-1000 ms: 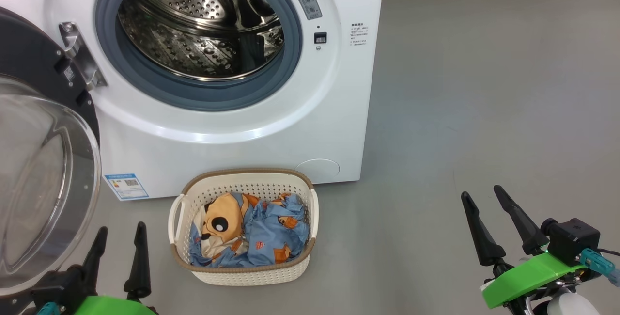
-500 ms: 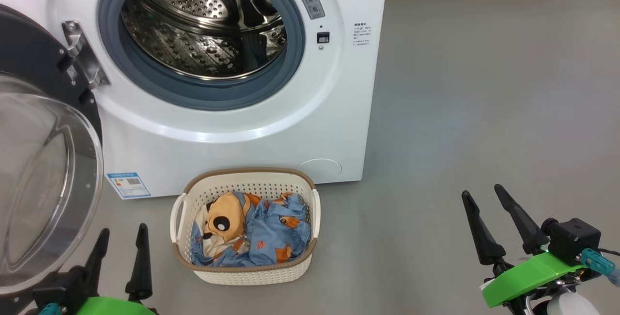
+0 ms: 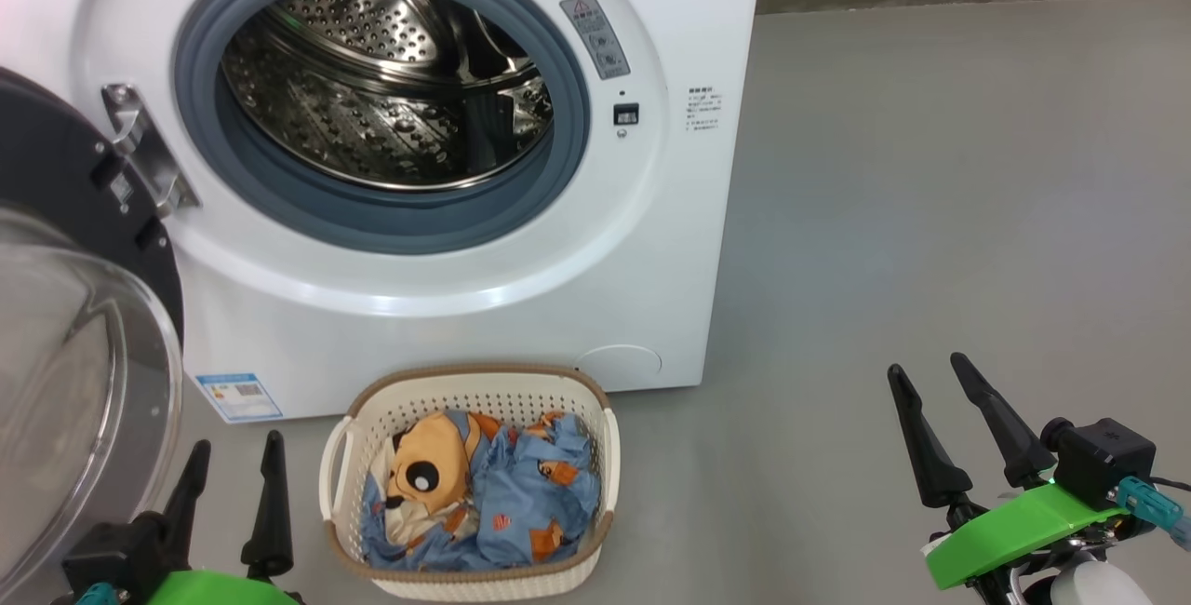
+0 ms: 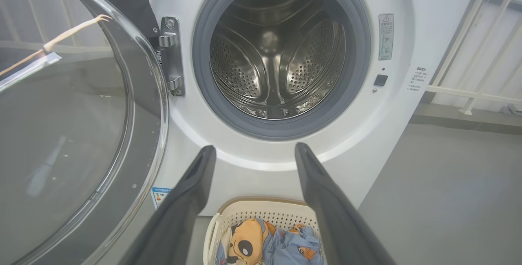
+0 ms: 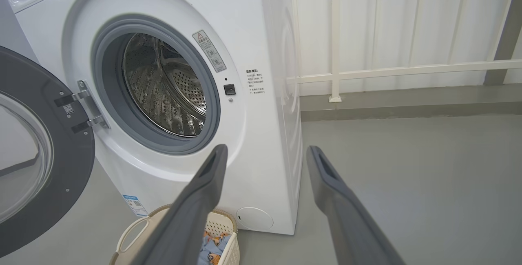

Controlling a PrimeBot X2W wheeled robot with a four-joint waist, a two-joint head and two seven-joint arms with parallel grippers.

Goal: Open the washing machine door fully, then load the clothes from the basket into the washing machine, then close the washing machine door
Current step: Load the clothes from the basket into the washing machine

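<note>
The white washing machine [image 3: 577, 289] stands ahead with its steel drum [image 3: 381, 93] exposed. Its black door [image 3: 74, 344] with the glass bowl hangs swung open at the left on a metal hinge [image 3: 140, 149]. On the floor before the machine sits the cream basket [image 3: 586, 437] holding the light blue clothes [image 3: 521, 493] with a tan animal face. My left gripper [image 3: 234, 458] is open, low and just left of the basket. Far right over bare floor, my right gripper [image 3: 930, 372] is open too. The left wrist view has the door [image 4: 73, 114], drum [image 4: 277, 53] and basket [image 4: 228, 216].
Grey floor [image 3: 930, 195] stretches to the right of the machine. A white railing [image 5: 387, 69] and a low kerb run along the back wall. A blue label sticker [image 3: 237, 396] is on the machine's lower left front.
The whole head view has shifted: machine and basket sit lower in the picture, so the camera moved. Both grippers keep their places and stay open.
</note>
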